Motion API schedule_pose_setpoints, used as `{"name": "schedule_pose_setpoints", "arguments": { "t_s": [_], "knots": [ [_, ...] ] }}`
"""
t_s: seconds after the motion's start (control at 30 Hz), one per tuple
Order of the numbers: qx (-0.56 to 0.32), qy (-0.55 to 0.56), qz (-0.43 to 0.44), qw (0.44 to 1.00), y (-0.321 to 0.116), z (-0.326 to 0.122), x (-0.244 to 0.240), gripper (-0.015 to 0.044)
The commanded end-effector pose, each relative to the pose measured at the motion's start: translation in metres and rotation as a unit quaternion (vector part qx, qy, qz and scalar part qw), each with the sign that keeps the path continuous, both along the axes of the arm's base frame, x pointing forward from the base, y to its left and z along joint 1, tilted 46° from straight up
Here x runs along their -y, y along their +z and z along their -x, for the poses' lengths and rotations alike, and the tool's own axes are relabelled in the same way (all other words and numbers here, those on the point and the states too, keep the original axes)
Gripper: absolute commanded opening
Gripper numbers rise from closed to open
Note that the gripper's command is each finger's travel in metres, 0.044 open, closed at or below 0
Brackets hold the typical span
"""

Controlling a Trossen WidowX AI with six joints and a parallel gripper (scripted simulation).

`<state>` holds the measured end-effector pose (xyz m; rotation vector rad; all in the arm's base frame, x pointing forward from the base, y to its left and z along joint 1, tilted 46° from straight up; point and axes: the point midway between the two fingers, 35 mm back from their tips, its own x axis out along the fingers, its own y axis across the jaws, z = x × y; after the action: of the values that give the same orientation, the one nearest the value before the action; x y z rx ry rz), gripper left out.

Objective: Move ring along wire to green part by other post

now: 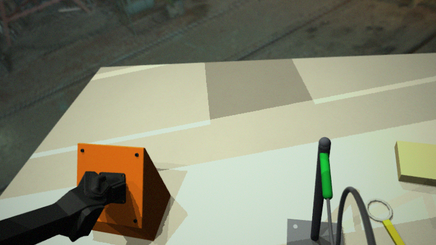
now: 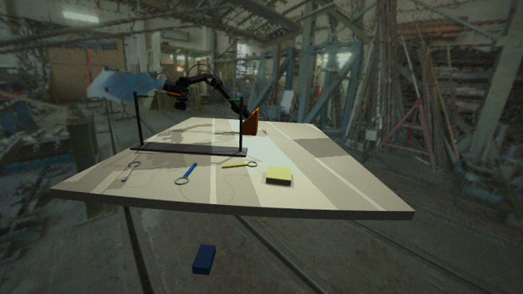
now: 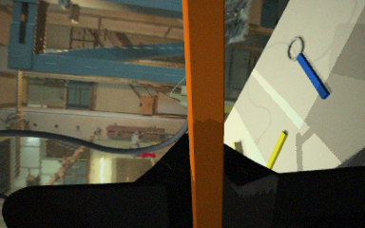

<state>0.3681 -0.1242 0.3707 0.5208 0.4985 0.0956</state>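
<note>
In the exterior view, at the far left of the tabletop [image 2: 216, 194], a ring with a pale grey handle [image 2: 127, 173] lay flat. Behind it, a slim black upright post [image 2: 137, 121] rose from the left end of a long dark base plate [image 2: 193, 151], with a short green wire section [image 2: 141, 96] at its top. Just right of that section was the task's slim, straight orange handle [image 2: 171, 93] [image 3: 206, 71], raised above the table. Its long axis ran nearly level, dipping slightly to the right, and its ring end pointed left, towards the green; whether the wire passed through the ring was too small to tell. The black gripper [image 2: 178, 94] [image 3: 195, 142] was nearly closed, its fingers clamped on the handle, which ran straight up the wrist view between them.

Further right, a ring with a blue handle [image 2: 191, 169] [image 3: 313, 76] lay flat, then one with a yellow handle [image 2: 233, 165] [image 1: 393, 232] [image 3: 278, 149], its ring at the right end. The second black post [image 2: 240, 125] [image 1: 317, 197] stood with its own green section [image 2: 233, 100] [image 1: 326, 176], near the orange wedge-shaped mount [image 2: 250, 124] [image 1: 112, 161]. A pale yellow rectangular block [image 2: 278, 173] [image 1: 418, 161] lay rightmost.
</note>
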Motion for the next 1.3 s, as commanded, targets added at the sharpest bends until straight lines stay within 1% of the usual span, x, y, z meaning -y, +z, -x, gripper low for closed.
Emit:
{"name": "schedule_pose_setpoints", "arguments": {
  "t_s": [0.0, 0.43, 0.8, 1.07, 1.27],
  "knots": [
    [0.002, 0.002, -0.048, 0.999, 0.009, 0.000, -0.013, -0.0150],
    [0.003, 0.000, -0.195, 0.981, 0.040, 0.000, -0.044, -0.0150],
    [0.003, -0.001, -0.271, 0.963, 0.064, -0.001, -0.059, -0.0150],
    [0.002, -0.002, -0.273, 0.962, 0.073, -0.001, -0.061, -0.0150],
    [0.000, -0.003, -0.244, 0.970, 0.073, -0.001, -0.060, -0.0150]
  ]
}}
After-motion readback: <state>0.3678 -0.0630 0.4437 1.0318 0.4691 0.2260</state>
